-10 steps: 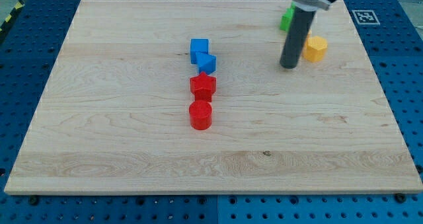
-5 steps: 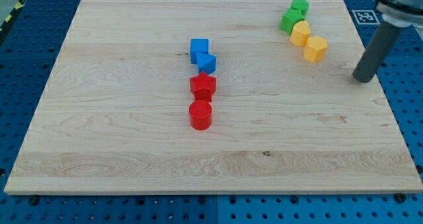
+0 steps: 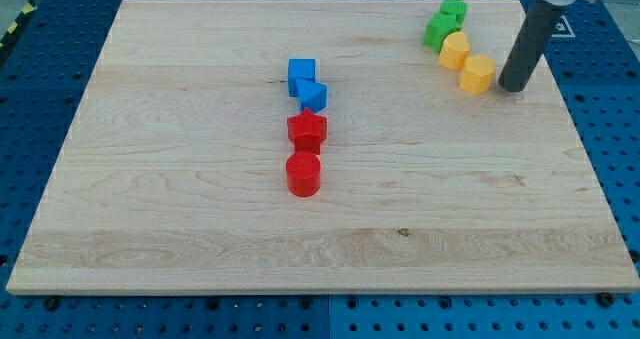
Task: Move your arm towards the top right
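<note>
My tip (image 3: pixel 513 86) rests on the wooden board (image 3: pixel 180 199) at the view's upper right, just right of the yellow hexagon block (image 3: pixel 477 74), close to it but apart. A second yellow block (image 3: pixel 455 50), rounded, lies up-left of the hexagon. Two green blocks (image 3: pixel 438 29) (image 3: pixel 454 10) lie above them near the board's top edge. The dark rod rises from the tip toward the view's top right corner.
In the board's middle stands a column of blocks: a blue cube (image 3: pixel 301 75), a blue block (image 3: pixel 313 95), a red star (image 3: pixel 307 130) and a red cylinder (image 3: pixel 303 174). The board lies on a blue perforated table (image 3: pixel 610 129). The board's right edge is near my tip.
My tip swung from left of the yellow hexagon out to the board's right edge, then came back up and left to stand beside the hexagon. No block has moved.
</note>
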Controlling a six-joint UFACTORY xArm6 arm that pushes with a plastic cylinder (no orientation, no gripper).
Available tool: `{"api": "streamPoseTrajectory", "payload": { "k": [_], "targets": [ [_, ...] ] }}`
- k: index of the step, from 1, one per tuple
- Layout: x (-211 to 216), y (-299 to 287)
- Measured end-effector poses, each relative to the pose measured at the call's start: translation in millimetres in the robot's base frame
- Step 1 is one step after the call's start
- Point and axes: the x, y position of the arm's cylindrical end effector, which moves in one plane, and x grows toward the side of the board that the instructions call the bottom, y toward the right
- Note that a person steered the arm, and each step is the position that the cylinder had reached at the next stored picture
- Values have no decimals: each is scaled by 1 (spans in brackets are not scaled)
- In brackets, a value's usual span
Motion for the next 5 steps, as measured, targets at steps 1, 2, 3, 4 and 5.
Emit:
{"api": "streamPoseTrajectory", "payload": {
  "k": [1,2,3,4,5],
  "targets": [
    [0,-17],
    [0,-26],
    [0,-26],
    [0,-7],
    [-14,14]
  ]
}}
